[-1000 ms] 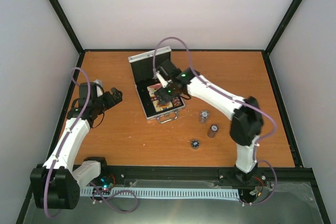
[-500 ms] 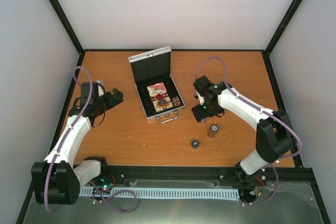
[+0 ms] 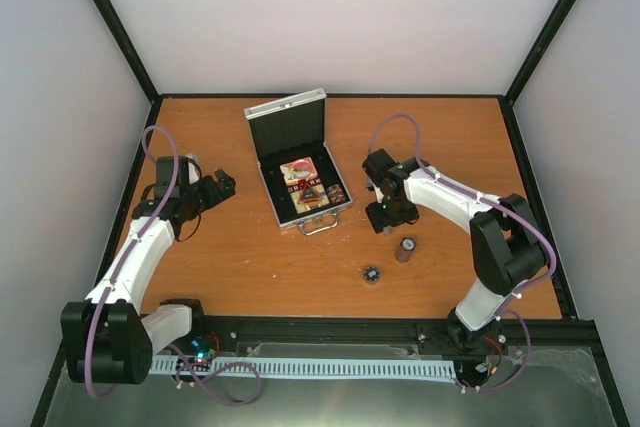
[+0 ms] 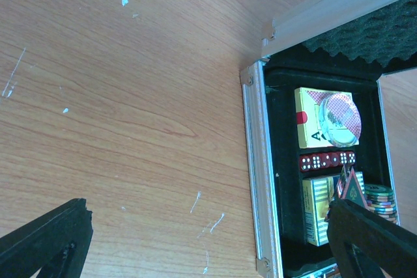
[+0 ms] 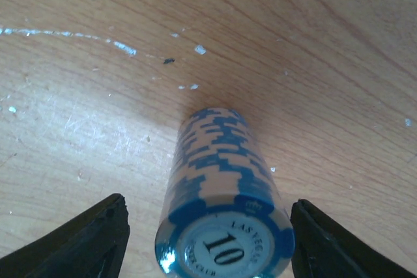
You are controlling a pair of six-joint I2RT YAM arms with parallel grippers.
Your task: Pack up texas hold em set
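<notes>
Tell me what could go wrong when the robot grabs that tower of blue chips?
1. The blue chip stack stands upright between the open fingers of the right gripper. An off-centre squeeze could tip it and scatter chips over the table.
2. The case already holds cards, dice and chips, so room looks tight and the stack might catch on the rim.
3. Another chip stack stands close by and could get bumped.
</notes>
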